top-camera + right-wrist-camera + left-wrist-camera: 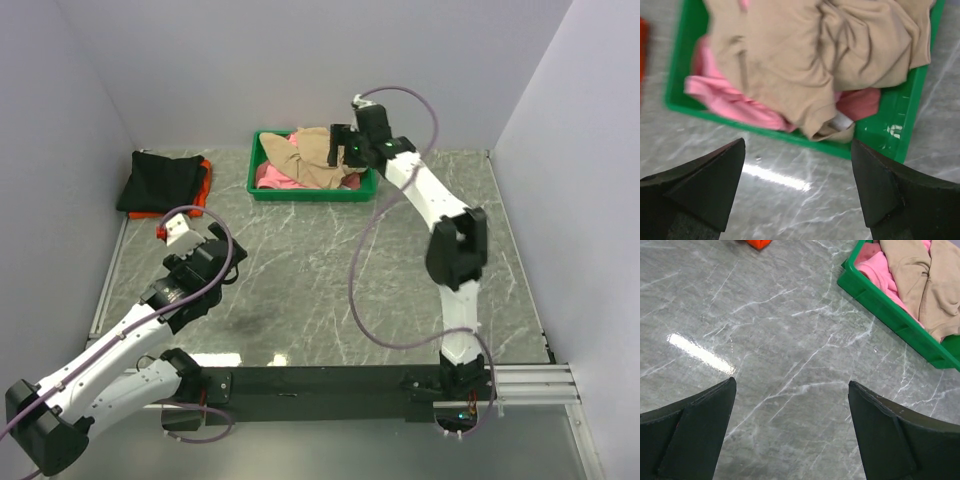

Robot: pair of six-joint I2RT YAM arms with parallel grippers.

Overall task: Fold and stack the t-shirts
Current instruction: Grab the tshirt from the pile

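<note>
L+R jaws spread. Tray (300,194): 1 tan tee (315,155), pink tees (272,177); aside 1 black (160,180), 1 orange (206,170).

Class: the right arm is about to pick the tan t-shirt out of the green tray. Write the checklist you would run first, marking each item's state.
1. Right gripper open: ok, jaws wide apart, nothing held.
2. Right gripper at the tan t-shirt: ok, hovering at the green tray's near wall, shirt just ahead.
3. Is the tan t-shirt on top: ok, it lies crumpled over the pink t-shirt.
4. Is the tan t-shirt untangled from the pink one: cannot tell.
5. Left gripper out of the way: ok, open over bare table, apart from the tray.
</note>
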